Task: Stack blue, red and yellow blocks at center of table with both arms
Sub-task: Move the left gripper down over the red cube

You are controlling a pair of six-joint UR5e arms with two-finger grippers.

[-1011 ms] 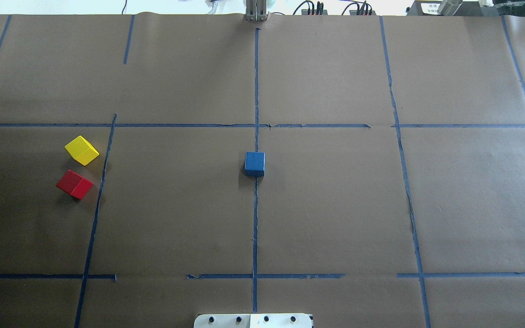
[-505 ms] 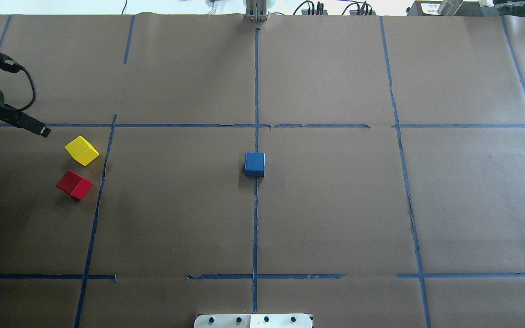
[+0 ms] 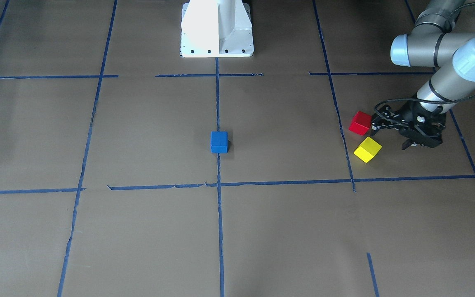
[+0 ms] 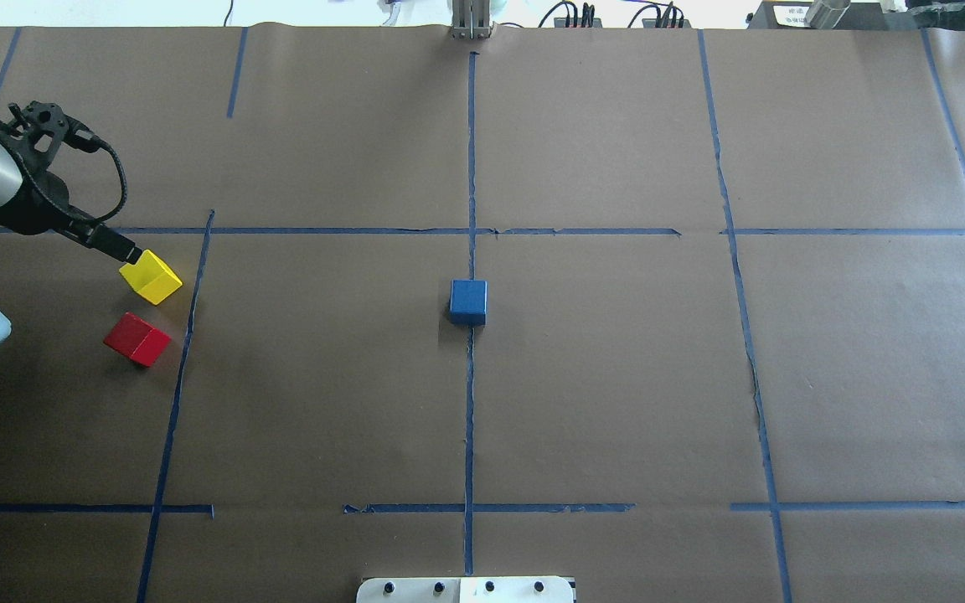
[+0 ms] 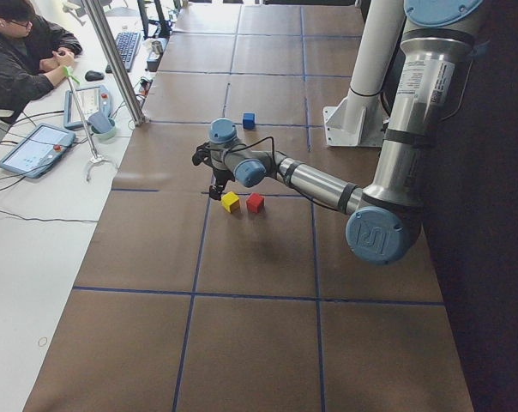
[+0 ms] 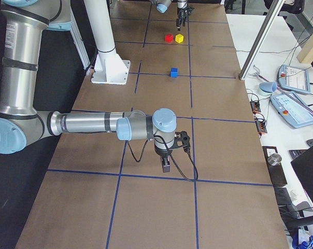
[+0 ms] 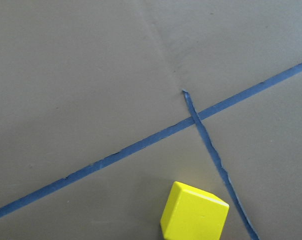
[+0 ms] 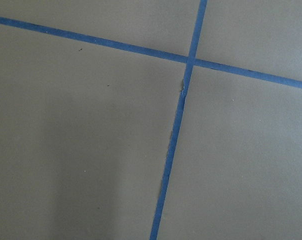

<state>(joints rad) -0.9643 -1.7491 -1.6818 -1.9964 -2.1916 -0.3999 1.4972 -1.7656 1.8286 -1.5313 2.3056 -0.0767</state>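
The blue block [image 4: 468,301] sits on the centre tape line, also in the front view [image 3: 219,142]. The yellow block [image 4: 151,276] and the red block [image 4: 137,338] lie apart at the far left. My left gripper [image 4: 131,249] hangs tilted, its tip just above the yellow block's far-left corner; its fingers overlap, so I cannot tell if it is open. In the left wrist view the yellow block [image 7: 194,212] is at the bottom edge. My right gripper [image 6: 166,165] shows only in the right side view, far from the blocks, over bare paper; I cannot tell its state.
Brown paper with blue tape lines [image 4: 471,167] covers the table. The robot's white base [image 3: 217,29] stands at the near-robot edge. An operator [image 5: 19,51] sits at a side desk with tablets, away from the arms.
My left arm has come in from the left edge and moved right, toward the yellow block. The blocks have not moved.
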